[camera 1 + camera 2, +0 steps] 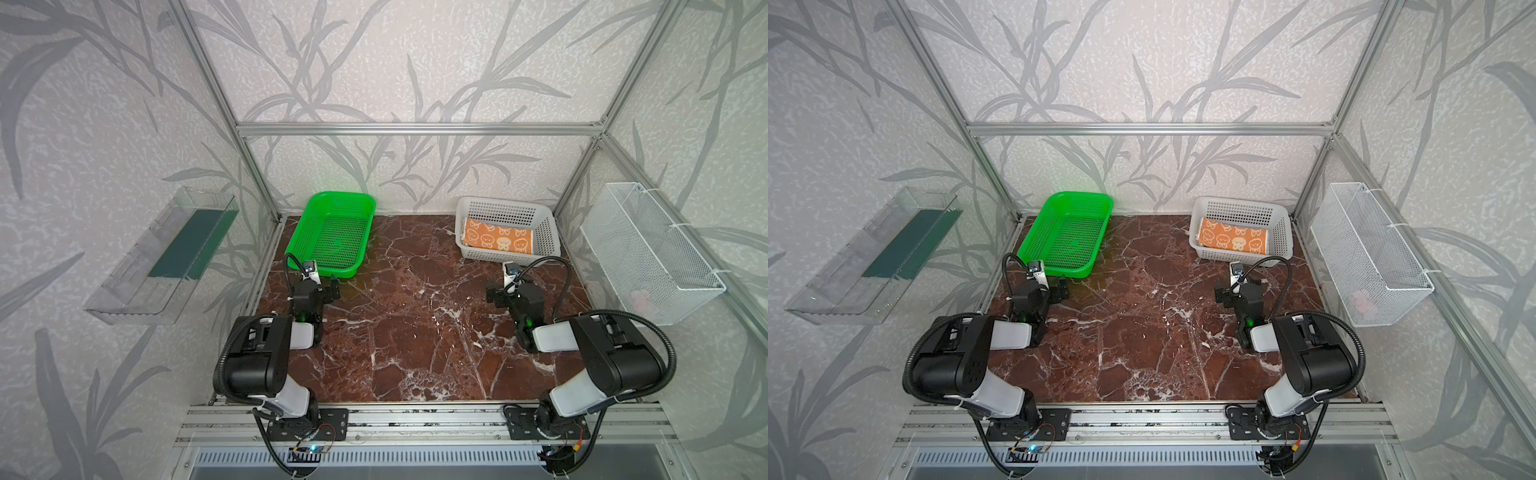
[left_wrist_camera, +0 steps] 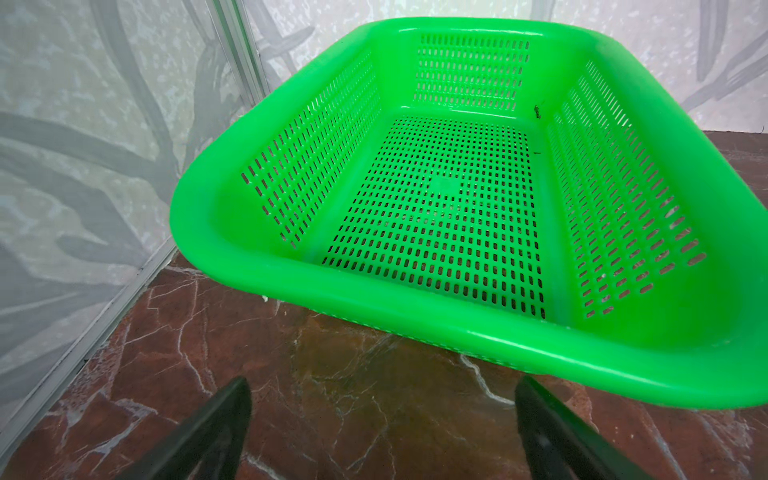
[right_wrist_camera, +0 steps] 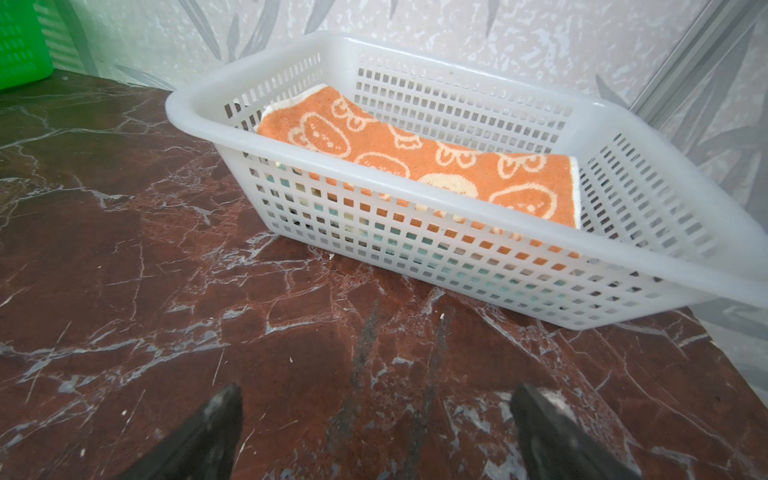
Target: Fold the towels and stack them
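A folded orange-cream towel with small cartoon faces (image 1: 496, 240) (image 1: 1231, 240) (image 3: 415, 162) lies on top inside the white plastic basket (image 1: 507, 206) (image 1: 1241, 206) (image 3: 415, 45) at the back right. Through the basket's front holes in the right wrist view, teal and pale cloth (image 3: 399, 246) shows under it. My right gripper (image 1: 511, 286) (image 1: 1239, 289) (image 3: 376, 392) hovers just in front of that basket, open and holding nothing. My left gripper (image 1: 322, 282) (image 1: 1054, 286) (image 2: 383, 386) is open too, over bare marble before the green basket.
The green plastic basket (image 1: 332, 199) (image 1: 1071, 198) (image 2: 415, 328) stands at the back left with nothing in it. A clear shelf (image 1: 166, 257) hangs on the left wall. A white wire basket (image 1: 652, 253) hangs on the right wall. Dark red marble (image 1: 415, 324) lies between the arms.
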Robot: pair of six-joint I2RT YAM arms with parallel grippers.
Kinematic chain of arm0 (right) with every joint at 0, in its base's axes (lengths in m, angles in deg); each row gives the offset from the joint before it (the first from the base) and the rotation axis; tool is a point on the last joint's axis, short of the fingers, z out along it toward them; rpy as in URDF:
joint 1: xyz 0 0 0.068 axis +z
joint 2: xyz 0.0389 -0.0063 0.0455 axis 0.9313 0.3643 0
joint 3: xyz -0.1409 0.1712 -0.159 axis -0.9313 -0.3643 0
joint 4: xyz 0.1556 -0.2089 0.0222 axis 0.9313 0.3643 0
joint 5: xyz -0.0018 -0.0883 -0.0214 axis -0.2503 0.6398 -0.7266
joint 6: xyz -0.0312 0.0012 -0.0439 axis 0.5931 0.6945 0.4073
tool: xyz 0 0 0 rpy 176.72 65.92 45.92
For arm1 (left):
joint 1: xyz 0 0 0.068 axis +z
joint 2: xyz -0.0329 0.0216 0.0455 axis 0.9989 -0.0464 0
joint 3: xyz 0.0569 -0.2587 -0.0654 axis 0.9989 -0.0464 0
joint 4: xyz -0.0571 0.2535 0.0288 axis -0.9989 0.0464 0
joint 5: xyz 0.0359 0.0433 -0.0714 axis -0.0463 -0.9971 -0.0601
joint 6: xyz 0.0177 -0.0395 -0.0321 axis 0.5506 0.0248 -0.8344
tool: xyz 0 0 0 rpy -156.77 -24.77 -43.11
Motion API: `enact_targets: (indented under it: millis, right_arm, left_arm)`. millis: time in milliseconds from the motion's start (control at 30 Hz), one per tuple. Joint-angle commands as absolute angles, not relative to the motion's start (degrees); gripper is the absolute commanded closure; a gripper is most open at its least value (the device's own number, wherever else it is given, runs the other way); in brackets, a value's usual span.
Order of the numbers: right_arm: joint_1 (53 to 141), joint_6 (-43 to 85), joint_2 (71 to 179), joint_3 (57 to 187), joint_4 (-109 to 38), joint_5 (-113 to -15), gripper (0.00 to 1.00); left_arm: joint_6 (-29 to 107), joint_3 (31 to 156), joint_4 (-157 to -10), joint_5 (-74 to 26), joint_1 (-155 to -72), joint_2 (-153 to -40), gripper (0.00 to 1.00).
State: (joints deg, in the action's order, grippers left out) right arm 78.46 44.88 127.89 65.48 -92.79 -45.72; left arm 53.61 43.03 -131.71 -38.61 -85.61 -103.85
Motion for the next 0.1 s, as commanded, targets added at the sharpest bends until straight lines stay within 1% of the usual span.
enact_targets:
  millis: [0,67]
  right_arm:
    - [78.3,45.45,128.49,65.59,-94.77,-44.83,0.01]
    - [78.27,45.32,128.51,65.6,-94.7,-44.85,0.01]
  left_arm:
    - [53.55,42.99,-133.66,-38.74,-85.4,-104.07,0.01]
    - [53.59,43.0,-133.58,-38.74,-85.41,-104.09,0.01]
